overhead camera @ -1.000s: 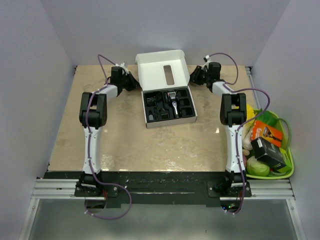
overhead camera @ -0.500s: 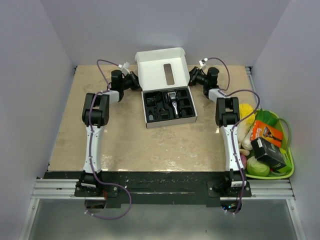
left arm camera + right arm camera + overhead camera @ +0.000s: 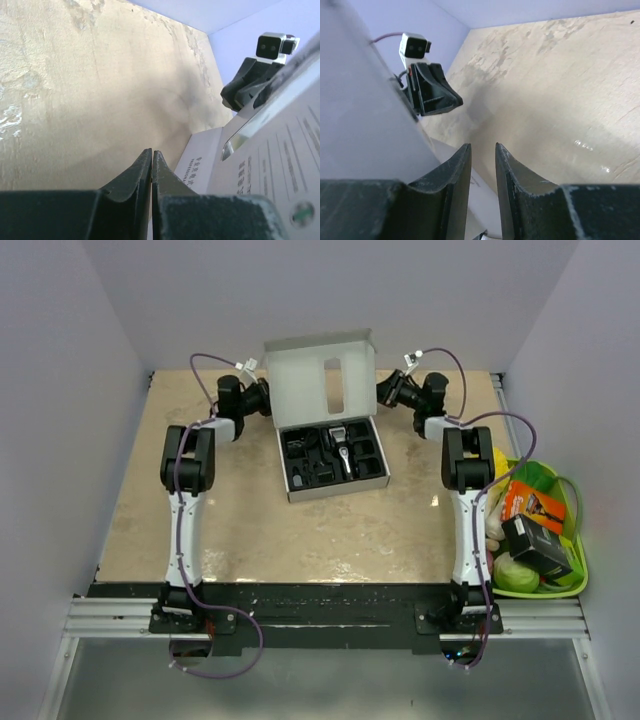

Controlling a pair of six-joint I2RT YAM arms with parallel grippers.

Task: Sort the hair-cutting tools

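Note:
A white box (image 3: pixel 331 489) lies open at the back middle of the table, its lid (image 3: pixel 300 378) partly raised, still leaning back. In its black tray lie the black-and-silver clipper (image 3: pixel 341 447) and small black accessories (image 3: pixel 306 454). My left gripper (image 3: pixel 265 398) presses against the lid's left edge from behind, jaws shut (image 3: pixel 151 152) with nothing between them; the printed lid (image 3: pixel 280 155) fills the right of that view. My right gripper (image 3: pixel 382 392) sits at the lid's right edge, jaws slightly open (image 3: pixel 482 146) and empty, with the lid (image 3: pixel 360 115) to its left.
A green basket (image 3: pixel 575 580) off the table's right edge holds toy vegetables, an orange packet (image 3: pixel 532 502) and a black box (image 3: pixel 537 545). Walls close in on the back and both sides. Each wrist view shows the other gripper beyond the lid.
The lid has swung up a little but still leans back. Both grippers have moved in behind its side edges, and the box has slid slightly toward the front.

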